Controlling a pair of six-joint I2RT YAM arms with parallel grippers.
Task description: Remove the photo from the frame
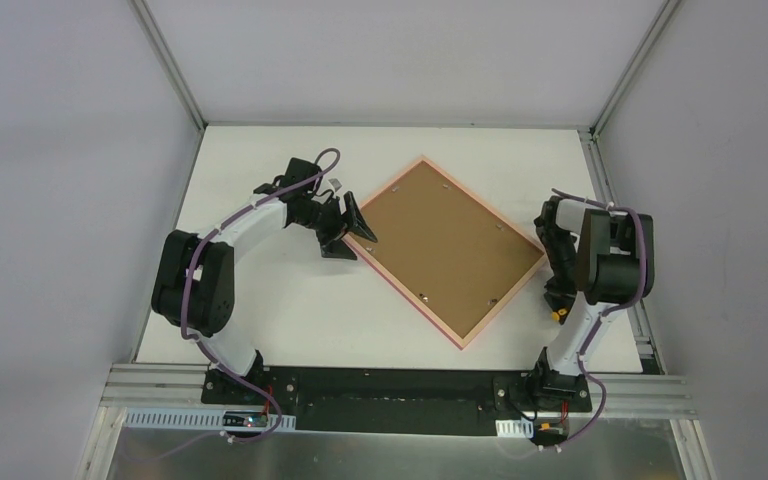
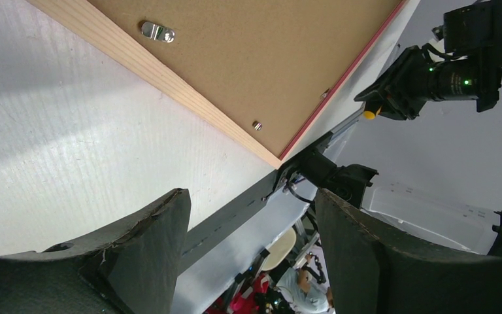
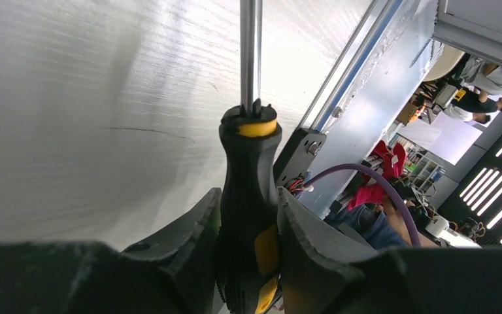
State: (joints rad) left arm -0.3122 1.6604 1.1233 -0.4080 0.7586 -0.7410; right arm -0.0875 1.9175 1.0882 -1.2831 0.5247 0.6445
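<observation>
The frame lies face down in the middle of the table, turned like a diamond, with its thin pink border around a brown back board. Small metal tabs sit along the board's edge. The photo's picture side is hidden. My left gripper is open and empty at the frame's left corner, and its jaws stand wide apart in the left wrist view. My right gripper hovers just off the frame's right corner, opening around a black and yellow screwdriver.
The screwdriver's steel shaft points away over the white table. Aluminium rails run along the near edge, and another rail runs along the right side. Grey walls close the left, back and right.
</observation>
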